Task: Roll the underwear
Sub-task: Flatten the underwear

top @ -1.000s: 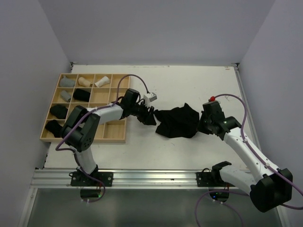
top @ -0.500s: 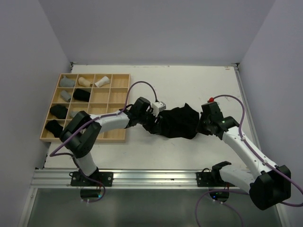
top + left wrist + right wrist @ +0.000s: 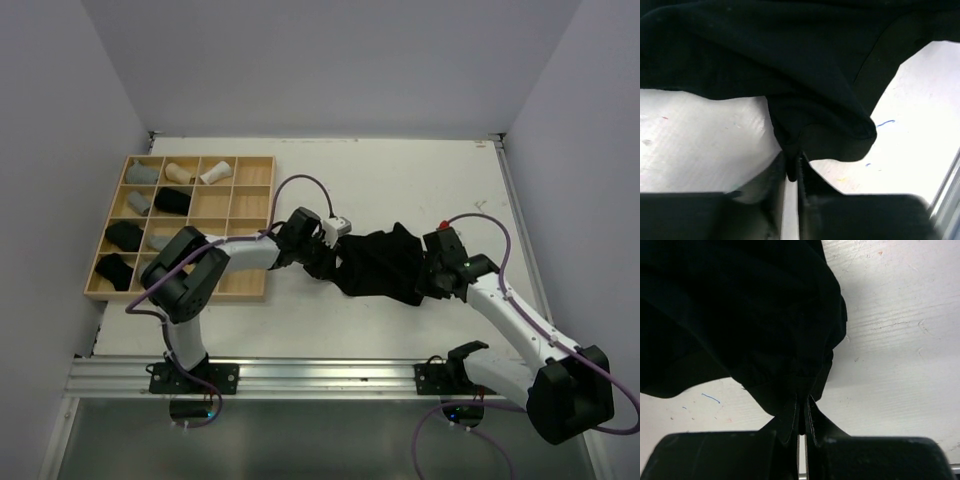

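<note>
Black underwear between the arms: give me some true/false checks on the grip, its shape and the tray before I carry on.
1. The left gripper and the right gripper are each shut on an edge of the black underwear. True.
2. The black underwear is already rolled up. False: it is a limp, crumpled cloth spread between the two grippers.
3. The white roll sits in the nearest row of the wooden tray. False: it is in the far row.
4. The black underwear is outside the wooden tray, to its right, over the table. True.
</note>
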Controlling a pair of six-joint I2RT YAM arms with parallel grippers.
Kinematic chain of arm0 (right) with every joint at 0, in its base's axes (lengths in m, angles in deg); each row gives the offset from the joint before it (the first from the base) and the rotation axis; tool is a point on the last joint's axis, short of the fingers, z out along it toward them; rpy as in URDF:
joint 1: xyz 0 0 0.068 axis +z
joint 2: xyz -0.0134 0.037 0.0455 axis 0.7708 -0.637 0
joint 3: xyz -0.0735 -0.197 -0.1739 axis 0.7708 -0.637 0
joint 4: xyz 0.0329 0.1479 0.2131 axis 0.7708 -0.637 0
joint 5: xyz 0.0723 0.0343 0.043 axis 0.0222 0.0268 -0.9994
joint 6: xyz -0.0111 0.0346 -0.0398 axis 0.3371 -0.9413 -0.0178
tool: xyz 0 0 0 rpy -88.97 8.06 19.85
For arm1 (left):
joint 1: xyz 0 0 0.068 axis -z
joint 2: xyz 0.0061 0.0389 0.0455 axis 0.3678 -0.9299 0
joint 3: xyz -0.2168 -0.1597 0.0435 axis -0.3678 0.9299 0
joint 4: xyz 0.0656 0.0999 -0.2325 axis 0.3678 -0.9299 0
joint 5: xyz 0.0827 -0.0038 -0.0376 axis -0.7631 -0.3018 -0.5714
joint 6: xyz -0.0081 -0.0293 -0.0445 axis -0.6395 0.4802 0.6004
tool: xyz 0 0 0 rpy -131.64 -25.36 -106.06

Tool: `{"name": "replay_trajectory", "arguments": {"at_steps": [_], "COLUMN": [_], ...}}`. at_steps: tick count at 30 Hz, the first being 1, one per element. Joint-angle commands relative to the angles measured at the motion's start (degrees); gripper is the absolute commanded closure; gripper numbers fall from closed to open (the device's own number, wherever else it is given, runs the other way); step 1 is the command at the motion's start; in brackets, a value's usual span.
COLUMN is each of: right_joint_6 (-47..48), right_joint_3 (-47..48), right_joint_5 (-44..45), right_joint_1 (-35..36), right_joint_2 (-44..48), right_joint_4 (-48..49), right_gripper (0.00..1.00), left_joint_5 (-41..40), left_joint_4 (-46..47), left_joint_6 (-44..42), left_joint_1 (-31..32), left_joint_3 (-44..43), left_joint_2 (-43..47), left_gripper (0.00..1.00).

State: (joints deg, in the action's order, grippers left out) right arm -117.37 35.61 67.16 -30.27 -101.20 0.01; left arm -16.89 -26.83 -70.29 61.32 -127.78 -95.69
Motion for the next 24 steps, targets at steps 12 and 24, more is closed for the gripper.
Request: {"name": "replay_trajectory", "arguments": {"at_steps": [12, 24], "right_joint_6": [19.82, 30.64], "right_joint_3": [28.21, 47.76], "right_joint_5": [14.52, -7.53], "right_joint_1": [-6.27, -8.39], "right_joint_2": [-12.21, -22.97], "right_joint_4": [5.93, 1.73], "right_gripper": [1.00, 1.00], "left_joint_5": [22.16, 30.16], "left_joint_4": [8.81, 4.93], "left_joint_6": [9.06, 14.12], "left_joint_1": [-13.38, -15.22], "left_joint_3": [-22.33, -18.06], "left_joint_2": [1.41, 5.59], "left_gripper": [1.00, 0.99]}}
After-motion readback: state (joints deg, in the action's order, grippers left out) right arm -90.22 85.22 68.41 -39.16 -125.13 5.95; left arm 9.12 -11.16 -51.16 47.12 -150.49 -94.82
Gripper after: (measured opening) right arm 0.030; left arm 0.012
